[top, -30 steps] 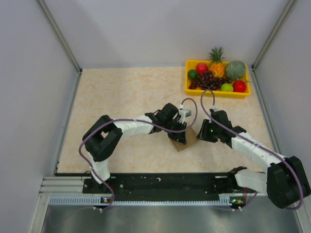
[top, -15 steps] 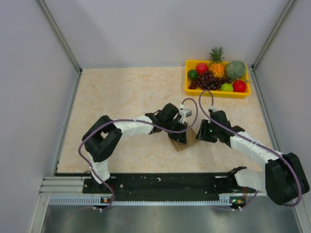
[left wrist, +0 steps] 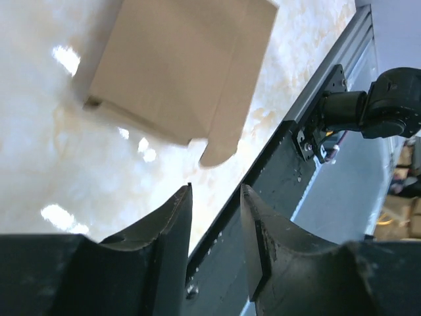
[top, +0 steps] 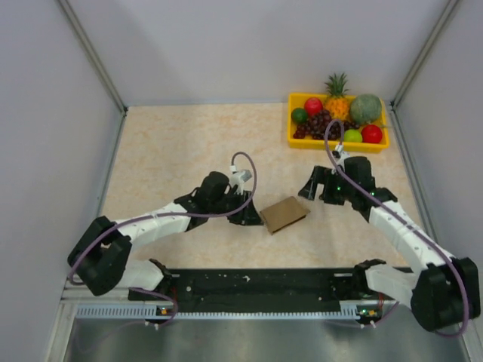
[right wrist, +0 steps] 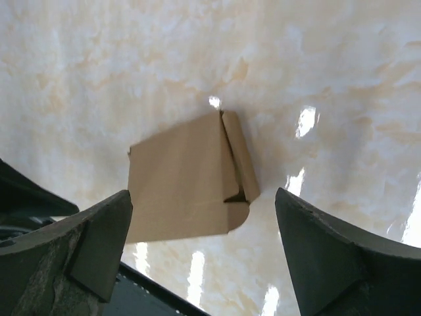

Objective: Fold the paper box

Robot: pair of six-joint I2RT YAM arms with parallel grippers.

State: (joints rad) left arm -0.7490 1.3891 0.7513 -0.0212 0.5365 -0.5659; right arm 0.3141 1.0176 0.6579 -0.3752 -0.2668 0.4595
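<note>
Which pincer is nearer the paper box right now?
Left, narrowly. The left pincer sits just beside the paper box, at its left edge; the right pincer hovers off its far right corner.

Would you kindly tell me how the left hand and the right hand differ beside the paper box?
The left hand has its fingers only a narrow gap apart, while the right hand has its fingers spread wide. In the top view, the left hand sits at the left side of the paper box, and the right hand sits off its upper right corner. Both hands are empty, both face the box, and neither touches it.
</note>
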